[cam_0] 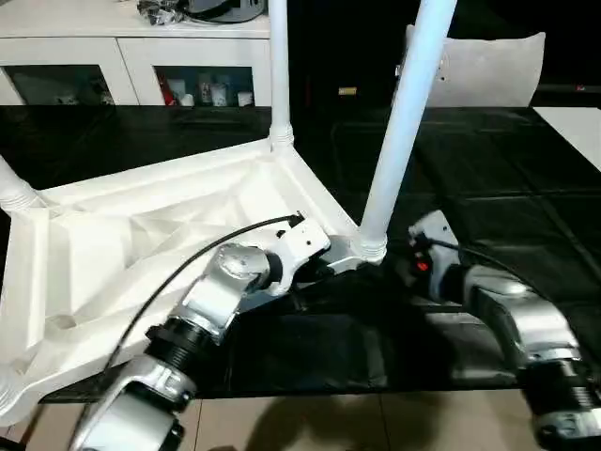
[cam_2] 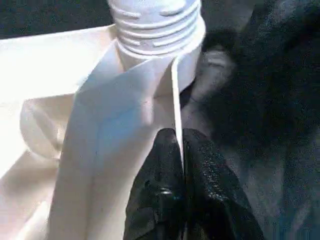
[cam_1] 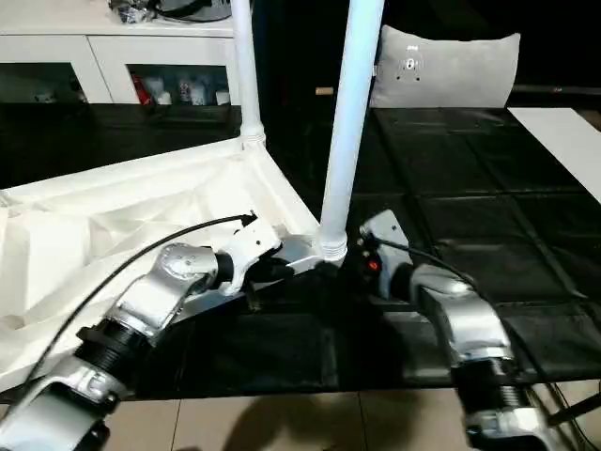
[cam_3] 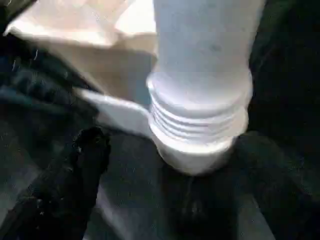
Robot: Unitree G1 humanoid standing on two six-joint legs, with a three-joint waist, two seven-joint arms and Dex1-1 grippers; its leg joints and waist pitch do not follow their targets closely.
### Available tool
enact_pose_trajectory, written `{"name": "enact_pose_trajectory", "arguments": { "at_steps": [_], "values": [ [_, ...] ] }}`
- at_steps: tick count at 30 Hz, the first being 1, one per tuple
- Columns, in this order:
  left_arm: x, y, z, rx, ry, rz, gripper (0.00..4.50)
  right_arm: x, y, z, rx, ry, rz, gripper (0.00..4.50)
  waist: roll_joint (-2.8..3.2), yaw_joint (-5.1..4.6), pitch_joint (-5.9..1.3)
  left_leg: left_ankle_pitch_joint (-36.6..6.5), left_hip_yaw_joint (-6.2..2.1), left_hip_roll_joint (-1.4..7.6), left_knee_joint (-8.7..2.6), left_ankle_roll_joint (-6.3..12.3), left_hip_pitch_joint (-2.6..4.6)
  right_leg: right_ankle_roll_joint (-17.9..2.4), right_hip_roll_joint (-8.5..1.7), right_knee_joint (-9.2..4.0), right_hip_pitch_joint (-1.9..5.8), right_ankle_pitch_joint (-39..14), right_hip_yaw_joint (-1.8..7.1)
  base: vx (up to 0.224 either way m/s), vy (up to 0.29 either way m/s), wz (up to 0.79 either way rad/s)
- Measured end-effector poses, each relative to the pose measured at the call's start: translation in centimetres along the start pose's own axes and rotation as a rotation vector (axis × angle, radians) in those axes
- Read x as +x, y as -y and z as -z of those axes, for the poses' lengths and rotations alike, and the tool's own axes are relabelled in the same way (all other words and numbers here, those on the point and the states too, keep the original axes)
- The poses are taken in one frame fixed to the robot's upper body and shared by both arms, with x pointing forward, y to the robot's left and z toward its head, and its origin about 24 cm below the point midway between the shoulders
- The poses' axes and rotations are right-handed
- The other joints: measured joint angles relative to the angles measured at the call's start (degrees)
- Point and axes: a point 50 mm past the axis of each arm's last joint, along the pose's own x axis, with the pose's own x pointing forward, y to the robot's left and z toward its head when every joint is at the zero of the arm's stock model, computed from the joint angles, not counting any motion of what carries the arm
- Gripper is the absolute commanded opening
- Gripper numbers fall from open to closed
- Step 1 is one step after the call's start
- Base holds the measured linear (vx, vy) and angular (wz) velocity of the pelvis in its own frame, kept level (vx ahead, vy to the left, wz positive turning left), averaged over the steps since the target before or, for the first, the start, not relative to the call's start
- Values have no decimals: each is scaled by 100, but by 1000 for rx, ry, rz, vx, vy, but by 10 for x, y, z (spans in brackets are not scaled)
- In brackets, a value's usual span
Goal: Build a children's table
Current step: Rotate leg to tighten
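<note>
1. The top [cam_0: 141,244] lies upside down on the black work table [cam_0: 526,188], ribbed underside up, one corner pointing at the robot between the two arms.
2. Left gripper [cam_2: 180,150] is clamped shut on the top's thin edge wall; in the left wrist view both black fingers [cam_2: 155,195] pinch the white rim between them.
3. Just beyond those fingertips, the near leg [cam_0: 406,122] stands in its corner socket, threaded collar showing at the base.
4. That leg leans a touch toward the right as it rises out of frame.
5. Right gripper [cam_3: 165,165] sits just beside the same socket on the opposite side from the left one, its jaws spread wide around the leg's base without touching it.
6. In the right wrist view one black finger [cam_3: 80,170] stands clear to one side of the ribbed collar, with a gap between them.
7. Farther from both hands, a second leg [cam_0: 279,70] stands upright in the back corner.
8. A third leg [cam_0: 14,188] shows off to the left gripper's outer side, at the top's left corner.
9. A grey cushion [cam_1: 446,70] rests beyond the right gripper, at the far edge of the work table.
</note>
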Motion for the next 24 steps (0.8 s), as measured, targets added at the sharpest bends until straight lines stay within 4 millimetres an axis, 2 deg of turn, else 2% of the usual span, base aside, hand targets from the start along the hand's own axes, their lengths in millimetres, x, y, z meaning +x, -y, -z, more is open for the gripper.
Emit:
{"name": "enact_pose_trajectory", "arguments": {
  "at_steps": [5,11,15,24],
  "values": [
    [-10,0,5,43,-10,93,0,-2,-3,-3,-49,9,-86,441,-3,24,2,0,0,3,7,1,-12,-2,0,0,-4,1,-4,0,0,0],
    [-22,4,9,95,-33,243,0,-5,-11,-5,-87,13,-223,441,-7,185,4,-1,0,3,12,2,0,-3,-3,0,-3,1,-5,0,0,0],
    [-25,6,10,106,-42,304,0,-4,-17,-7,-79,20,-298,402,-8,205,4,-1,0,3,19,2,7,-5,-5,1,-1,2,-3,0,0,0],
    [-26,8,10,100,-44,327,0,-2,-21,-6,-64,16,-336,332,-12,205,6,-1,0,3,18,2,6,-5,-5,3,2,2,-4,0,0,0]
  ]
}}
